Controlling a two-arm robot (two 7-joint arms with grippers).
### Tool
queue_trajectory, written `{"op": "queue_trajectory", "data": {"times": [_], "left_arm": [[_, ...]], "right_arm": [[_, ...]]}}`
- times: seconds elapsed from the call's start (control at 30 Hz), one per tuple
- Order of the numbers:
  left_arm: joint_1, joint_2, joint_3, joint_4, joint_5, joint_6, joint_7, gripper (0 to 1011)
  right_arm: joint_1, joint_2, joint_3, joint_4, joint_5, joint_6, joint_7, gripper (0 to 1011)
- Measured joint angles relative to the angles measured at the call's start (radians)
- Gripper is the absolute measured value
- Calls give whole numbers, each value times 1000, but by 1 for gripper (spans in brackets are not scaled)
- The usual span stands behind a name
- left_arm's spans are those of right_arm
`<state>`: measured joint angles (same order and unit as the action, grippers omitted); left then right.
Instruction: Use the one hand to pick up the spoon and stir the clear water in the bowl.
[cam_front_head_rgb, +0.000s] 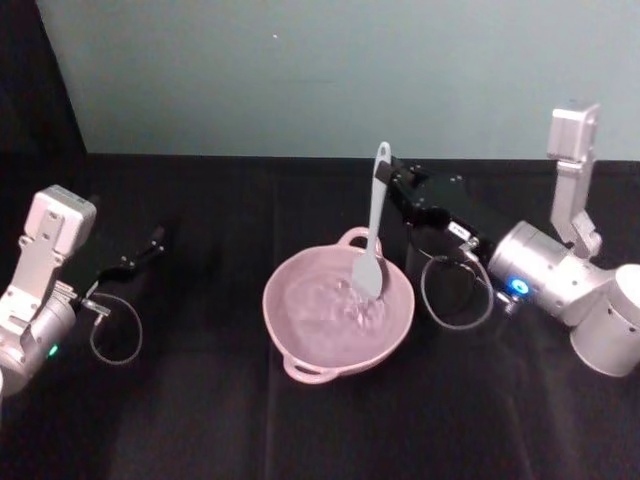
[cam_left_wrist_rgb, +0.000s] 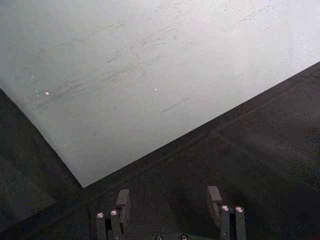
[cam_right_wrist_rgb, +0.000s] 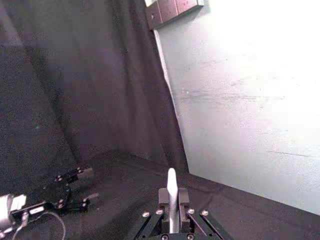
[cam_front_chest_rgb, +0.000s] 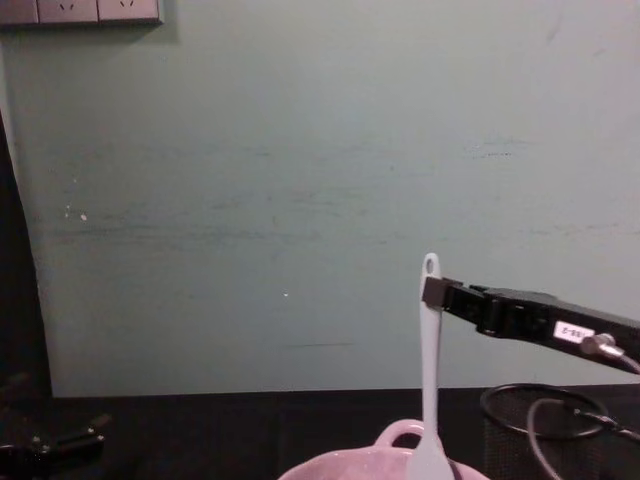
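The pale pink bowl (cam_front_head_rgb: 275, 320) stands mid-table on the black cloth, holding clear water (cam_front_head_rgb: 325, 325). The white spoon (cam_front_head_rgb: 375, 215) stands nearly upright, its flat head dipped in the water at the bowl's far right side. My right gripper (cam_front_head_rgb: 390, 185) reaches in from the right and is shut on the spoon's upper handle, just below the hole. In the chest view the spoon (cam_front_chest_rgb: 430, 370) rises from the bowl's rim (cam_front_chest_rgb: 395, 436), clamped by the right gripper (cam_front_chest_rgb: 435, 292). The right wrist view shows the handle (cam_right_wrist_rgb: 171, 192) between the fingers. My left gripper (cam_front_head_rgb: 155, 240) rests at the far left, open (cam_left_wrist_rgb: 168, 200).
A black wire-mesh cup (cam_front_head_rgb: 445, 275) stands just right of the bowl, under the right arm, with a cable loop (cam_front_head_rgb: 455, 295) in front of it. A pale wall (cam_front_head_rgb: 330, 70) closes off the table's far edge. Bare black cloth lies between the left gripper and the bowl.
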<state>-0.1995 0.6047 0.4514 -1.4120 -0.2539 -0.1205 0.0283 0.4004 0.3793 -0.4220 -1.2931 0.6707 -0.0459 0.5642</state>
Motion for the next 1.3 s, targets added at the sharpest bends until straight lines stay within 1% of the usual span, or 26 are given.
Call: {"op": "queue_trajectory", "data": {"times": [0.07, 0.17, 0.27, 0.37, 0.47, 0.6, 0.8, 1.03, 1.13, 1.23, 1.3], "left_arm": [[0, 0, 0, 0, 0, 0, 0, 1011], [0, 0, 0, 0, 0, 0, 0, 1011], [0, 0, 0, 0, 0, 0, 0, 1011], [0, 0, 0, 0, 0, 0, 0, 1011], [0, 0, 0, 0, 0, 0, 0, 1011], [0, 0, 0, 0, 0, 0, 0, 1011], [0, 0, 0, 0, 0, 0, 0, 1011], [0, 0, 0, 0, 0, 0, 0, 1011], [0, 0, 0, 0, 0, 0, 0, 1011], [0, 0, 0, 0, 0, 0, 0, 1011], [0, 0, 0, 0, 0, 0, 0, 1011]], "right_arm": [[-19, 17, 3, -34, -1, 8, -4, 113], [-38, 34, 5, -69, -2, 18, -6, 113], [-61, 52, 1, -120, -4, 30, -6, 113], [-74, 58, -9, -151, -6, 37, -5, 113], [-79, 57, -19, -167, -6, 40, -1, 113], [-76, 43, -50, -177, -8, 43, 11, 113], [-58, 17, -81, -163, -11, 44, 19, 113], [-28, -11, -101, -120, -17, 39, 25, 113], [-2, -31, -108, -76, -19, 31, 29, 113], [16, -46, -108, -43, -19, 24, 34, 113], [34, -59, -107, -8, -17, 18, 37, 113]]}}
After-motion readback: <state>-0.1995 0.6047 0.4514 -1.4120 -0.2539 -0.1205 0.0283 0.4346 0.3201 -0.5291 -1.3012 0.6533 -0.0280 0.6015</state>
